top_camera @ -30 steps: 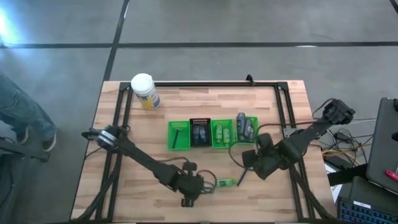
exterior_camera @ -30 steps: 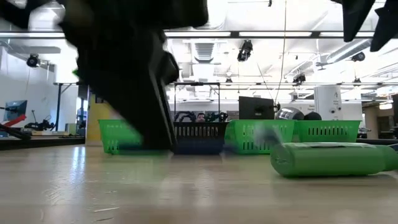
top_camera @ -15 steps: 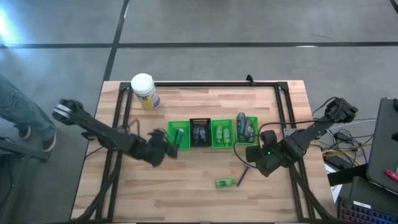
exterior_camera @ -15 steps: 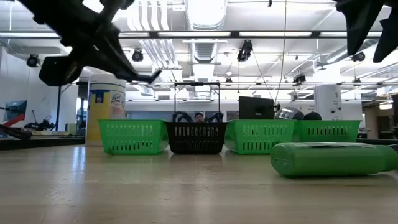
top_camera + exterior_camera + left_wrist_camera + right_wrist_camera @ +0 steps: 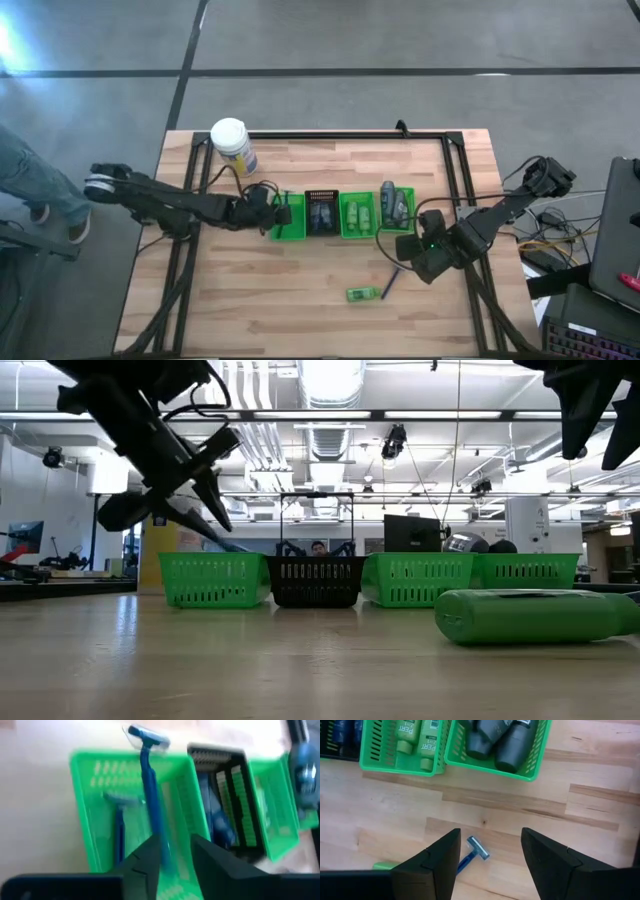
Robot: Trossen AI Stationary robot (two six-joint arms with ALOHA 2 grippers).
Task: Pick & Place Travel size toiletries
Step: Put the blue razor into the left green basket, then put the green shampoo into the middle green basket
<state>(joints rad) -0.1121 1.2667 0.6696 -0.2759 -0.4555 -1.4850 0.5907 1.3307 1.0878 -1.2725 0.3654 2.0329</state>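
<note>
A white jar (image 5: 231, 146) is standing near the table's (image 5: 300, 320) far left corner. Four baskets (image 5: 341, 216) are sitting in a row mid-table, three green, one black (image 5: 321, 213).

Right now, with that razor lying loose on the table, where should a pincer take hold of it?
By the middle of its thin handle, coming straight down from above. The razor lies flat on bare wood, head angled away from the green bottle, so the handle's sides look free. The open right pincer hangs over it.
</note>
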